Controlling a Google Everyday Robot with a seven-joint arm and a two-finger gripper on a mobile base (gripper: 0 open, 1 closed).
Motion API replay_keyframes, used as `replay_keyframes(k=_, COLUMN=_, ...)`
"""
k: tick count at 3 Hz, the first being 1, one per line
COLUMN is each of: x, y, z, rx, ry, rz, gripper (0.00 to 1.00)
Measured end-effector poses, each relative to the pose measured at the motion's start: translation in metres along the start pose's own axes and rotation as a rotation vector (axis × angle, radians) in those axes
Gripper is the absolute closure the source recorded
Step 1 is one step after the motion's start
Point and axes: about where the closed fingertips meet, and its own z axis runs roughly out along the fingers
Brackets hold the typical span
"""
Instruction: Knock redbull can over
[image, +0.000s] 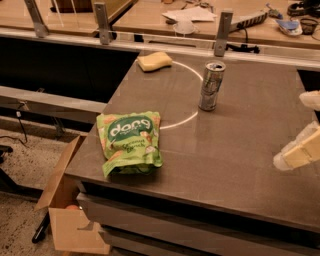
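Note:
The redbull can (211, 86) stands upright on the grey table (235, 155), towards the far middle, just right of a white arc painted on the top. It is slim and silver-blue with a shiny top. My gripper (298, 150) shows as pale parts at the right edge of the camera view. It hangs over the table's right side, well to the right of the can and nearer the camera, and touches nothing.
A green snack bag (131, 142) lies flat near the table's front left corner. A yellow sponge (154, 61) lies at the far left edge. A rail with metal posts (222, 32) runs behind the table. An open cardboard box (70, 220) sits on the floor at the lower left.

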Motion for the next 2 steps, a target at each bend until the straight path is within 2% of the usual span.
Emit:
replay_keyframes(k=1, x=0.008, y=-0.001, z=0.023, rx=0.025, ry=-0.173, rz=0.129, gripper=0.0)
replay_keyframes(k=2, x=-0.01, y=-0.025, z=0.037, rx=0.099, ry=-0.329, rz=0.204, gripper=0.0)
